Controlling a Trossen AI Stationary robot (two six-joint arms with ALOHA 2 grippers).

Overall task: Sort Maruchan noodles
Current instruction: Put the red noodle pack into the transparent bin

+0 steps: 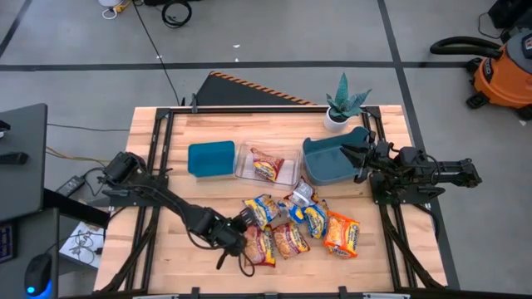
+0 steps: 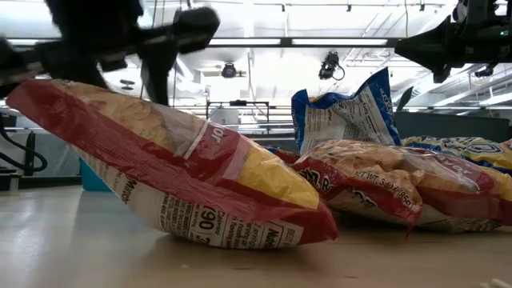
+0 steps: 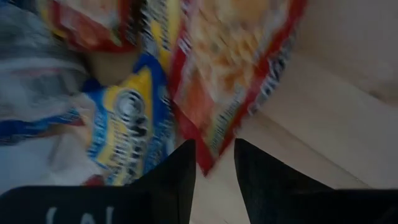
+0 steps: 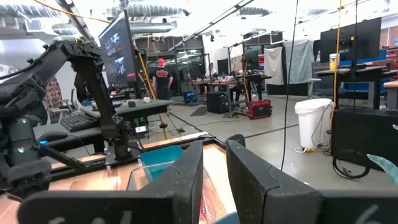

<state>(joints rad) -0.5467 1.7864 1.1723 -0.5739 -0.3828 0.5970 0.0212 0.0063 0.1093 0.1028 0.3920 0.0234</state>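
Note:
Several Maruchan packets lie heaped on the near middle of the table (image 1: pixel 166 249): blue-and-yellow ones (image 1: pixel 262 208) (image 1: pixel 314 218), an orange one (image 1: pixel 342 234) and red ones (image 1: pixel 289 239). Another red packet (image 1: pixel 268 168) lies inside the clear bin (image 1: pixel 246 170). My left gripper (image 1: pixel 238 232) (image 3: pixel 214 155) is at the heap's left edge, part open over a red packet (image 1: pixel 259 247) (image 2: pixel 184 168). My right gripper (image 1: pixel 351 154) (image 4: pixel 214 152) waits above the teal bin (image 1: pixel 328 166), with a narrow gap between its fingers and nothing in it. My left gripper has a corner of the red packet (image 3: pixel 206 163) just beyond its two fingers, coming in low from the table's left side. In the low view the packet sits tilted: its left end (image 2: pixel 32 92) is raised, and its other end (image 2: pixel 296 232) rests on the table.
A blue bin (image 1: pixel 210 158), the clear bin and the teal bin stand in a row across the table's middle. A small potted plant (image 1: pixel 339 106) stands at the far edge. Bare wood shows on the table's near left and far left.

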